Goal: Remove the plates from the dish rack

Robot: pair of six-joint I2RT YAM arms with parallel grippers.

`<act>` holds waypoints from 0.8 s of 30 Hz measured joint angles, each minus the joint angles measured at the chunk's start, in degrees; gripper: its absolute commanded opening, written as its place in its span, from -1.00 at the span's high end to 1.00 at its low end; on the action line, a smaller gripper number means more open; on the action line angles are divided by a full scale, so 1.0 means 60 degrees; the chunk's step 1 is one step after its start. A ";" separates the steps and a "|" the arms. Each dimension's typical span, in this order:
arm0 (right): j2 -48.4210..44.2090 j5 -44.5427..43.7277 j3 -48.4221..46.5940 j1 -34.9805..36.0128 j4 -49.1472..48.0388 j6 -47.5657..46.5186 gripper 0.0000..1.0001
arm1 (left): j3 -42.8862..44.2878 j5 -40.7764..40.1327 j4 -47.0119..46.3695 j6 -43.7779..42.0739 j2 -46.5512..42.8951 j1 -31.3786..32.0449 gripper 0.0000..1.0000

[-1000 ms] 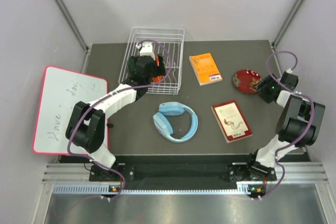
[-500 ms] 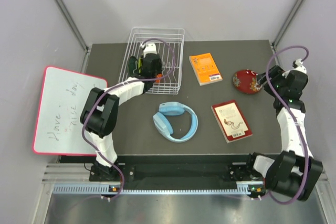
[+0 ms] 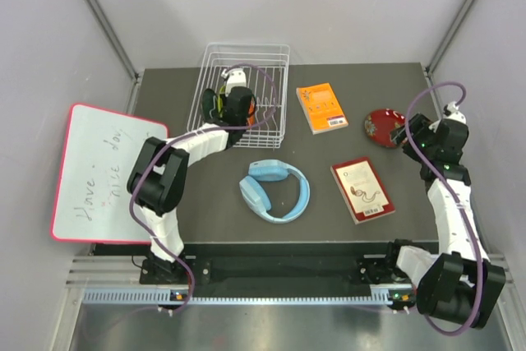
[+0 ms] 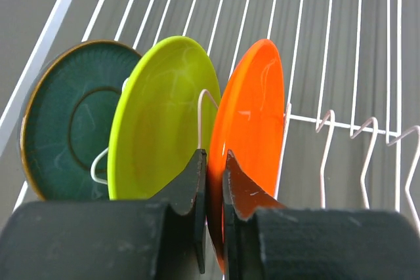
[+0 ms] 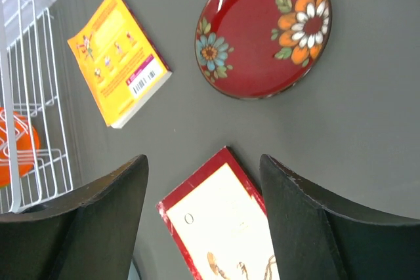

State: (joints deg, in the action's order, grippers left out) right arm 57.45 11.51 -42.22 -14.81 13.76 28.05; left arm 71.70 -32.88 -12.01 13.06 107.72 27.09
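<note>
Orange plate [image 4: 252, 116] upright on edge — left pincer [image 4: 214, 159] clamps it.

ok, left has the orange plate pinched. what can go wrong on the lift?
1. The left gripper holds the orange plate by its rim only, so it may swing or slip.
2. The lime plate stands close beside one finger and could get dragged or tipped into the teal plate.
3. A rack prong rises between lime and orange and might snag.
</note>
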 measured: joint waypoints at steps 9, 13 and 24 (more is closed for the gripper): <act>-0.0412 -0.0219 0.0040 0.0525 0.0251 -0.0076 -0.50 | -0.0240 -0.1610 -0.0805 -0.1224 -0.0200 0.0838 1.00; -0.0579 -0.0215 0.0040 0.0652 0.0361 -0.0084 -0.51 | -0.0277 -0.2273 -0.1013 -0.1741 -0.0579 0.1133 1.00; -0.0841 0.0780 0.0255 0.0845 0.0022 0.0004 -0.63 | -0.0710 -0.1723 -0.0382 -0.1140 -0.2732 0.1727 1.00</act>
State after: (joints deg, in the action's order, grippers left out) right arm 52.40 16.19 -40.69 -9.74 13.89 28.08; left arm 67.44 -43.22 -14.31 6.22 91.33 37.45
